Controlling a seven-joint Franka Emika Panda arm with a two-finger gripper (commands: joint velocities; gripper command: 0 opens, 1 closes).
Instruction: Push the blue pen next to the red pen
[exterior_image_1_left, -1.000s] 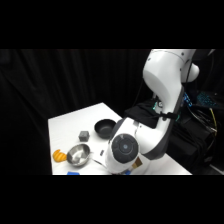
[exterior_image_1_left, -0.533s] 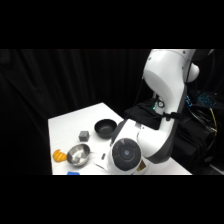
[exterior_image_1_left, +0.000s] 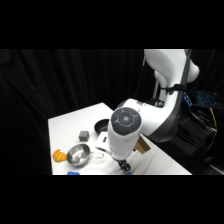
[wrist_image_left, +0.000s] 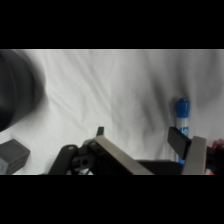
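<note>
In the wrist view the blue pen (wrist_image_left: 182, 116) lies on the white cloth, a slim light-blue stick with a whitish part. Its lower end runs behind my right finger. My gripper (wrist_image_left: 139, 137) is open, and the pen is just outside its right fingertip (wrist_image_left: 178, 139). A bit of red (wrist_image_left: 219, 145) shows at the right edge; I cannot tell whether it is the red pen. In the side view the gripper (exterior_image_1_left: 124, 165) hangs low over the table's front edge, with a speck of blue (exterior_image_1_left: 129, 173) beside it.
A steel bowl (exterior_image_1_left: 78, 155) and an orange object (exterior_image_1_left: 59, 156) sit front left. A grey cube (exterior_image_1_left: 83, 135) (wrist_image_left: 12, 155) and a black bowl (exterior_image_1_left: 101, 126) (wrist_image_left: 15, 90) lie behind them. A flat blue piece (exterior_image_1_left: 73, 173) is at the front edge, a brown object (exterior_image_1_left: 143, 145) by the arm.
The arm has drawn back over the table, and the gripper has moved up and back into view. The objects on the table have not moved.
</note>
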